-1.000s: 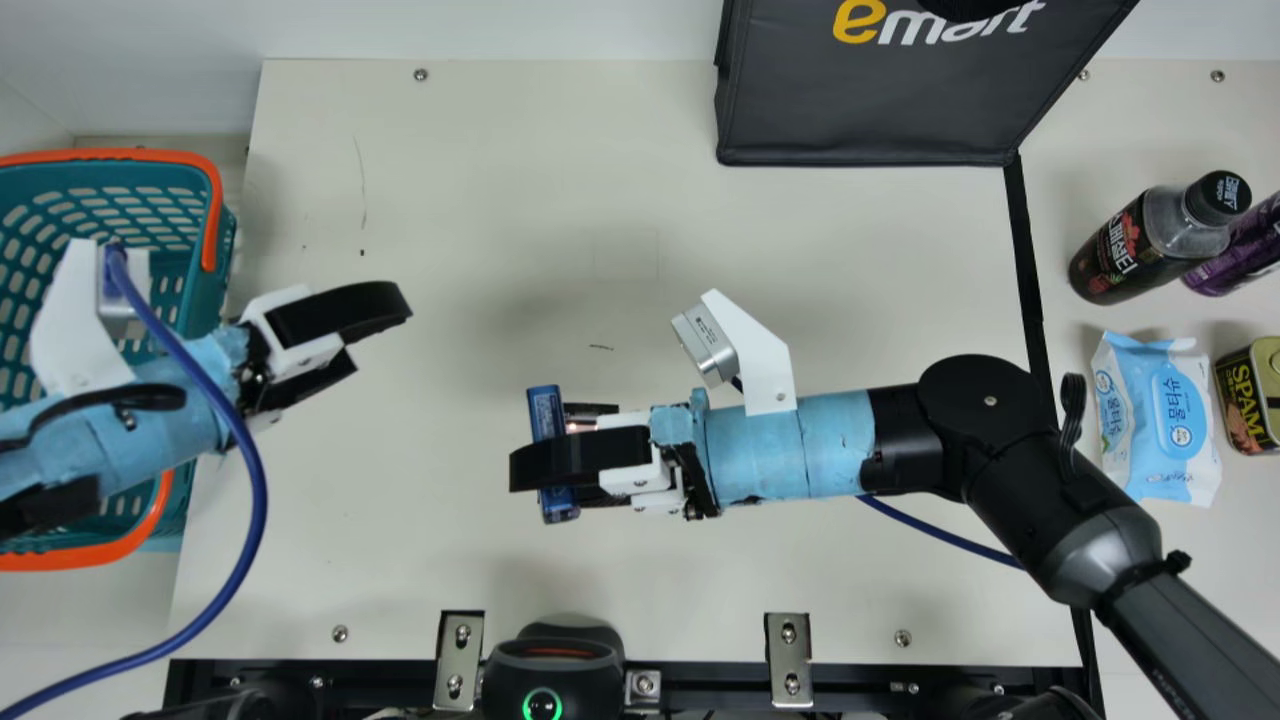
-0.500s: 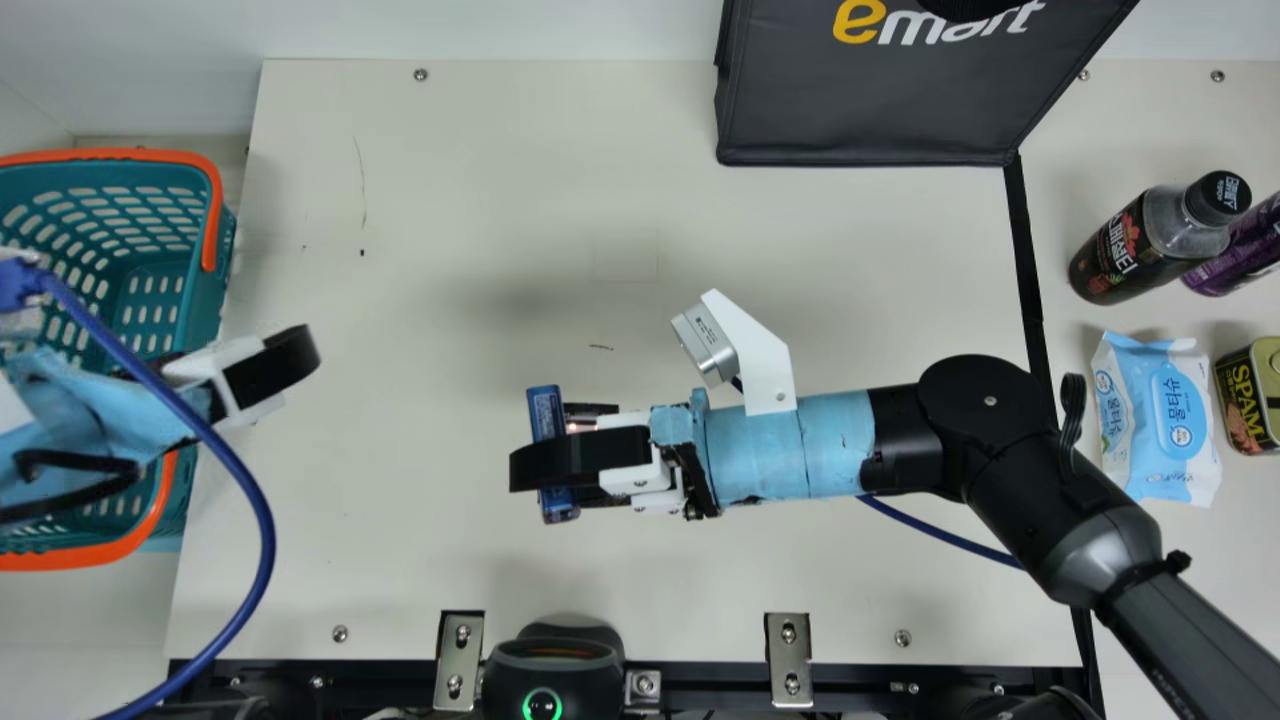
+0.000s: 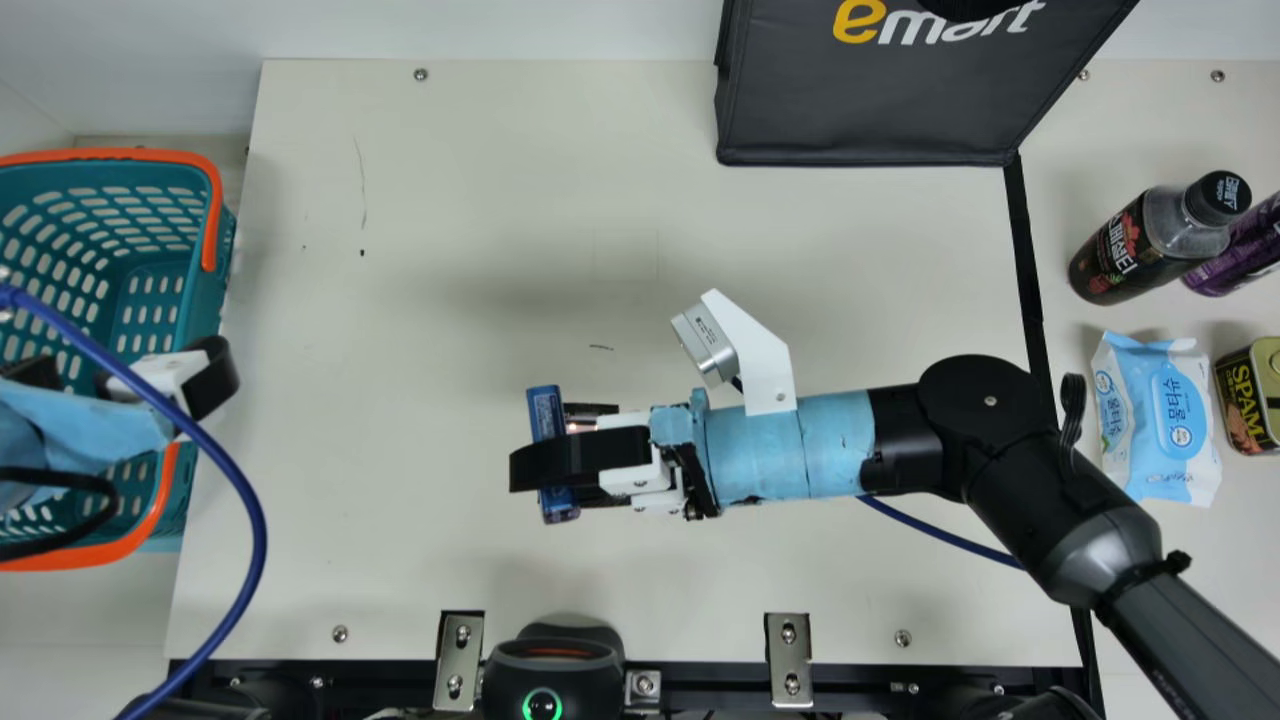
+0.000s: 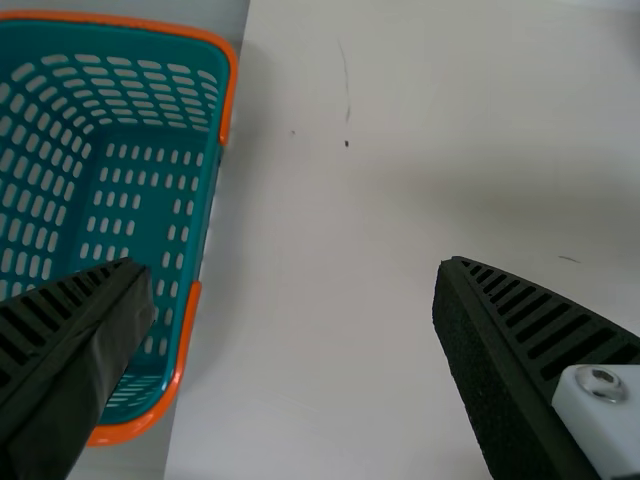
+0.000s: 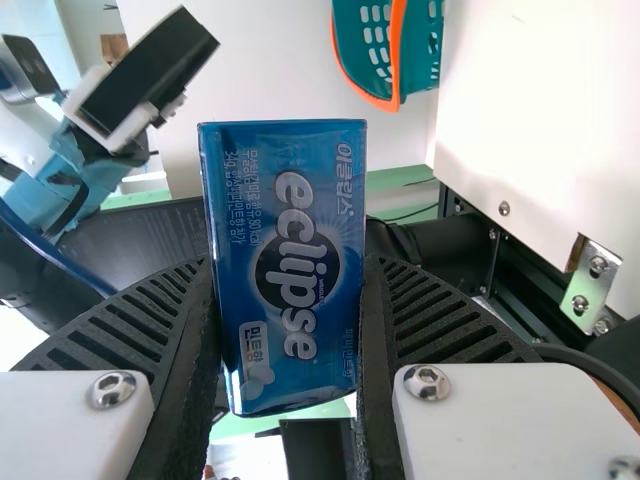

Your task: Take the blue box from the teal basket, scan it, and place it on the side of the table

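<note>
In the main view my right gripper (image 3: 580, 458) is over the table's middle, shut on the blue box (image 3: 547, 415), which is seen edge-on. The right wrist view shows the box's broad printed face (image 5: 283, 265) between both pads of that right gripper (image 5: 290, 300). At the left, my left gripper (image 3: 125, 375) hangs over the teal basket (image 3: 205, 290). In its own wrist view the left gripper (image 4: 290, 290) stands wide open with nothing between its fingers, and the basket (image 4: 130, 200) lies beneath one finger.
A scanner (image 3: 553, 665) with a green ring light stands at the front edge. A black bag (image 3: 870, 110) is at the back. On the right are a dark bottle (image 3: 1110, 260), a purple item (image 3: 1240, 250), a wipes pack (image 3: 1155, 420) and a can (image 3: 1250, 400).
My left gripper has moved left, from over the table back to the basket, its blue cable shifting along. The right arm and the blue box have stayed put.
</note>
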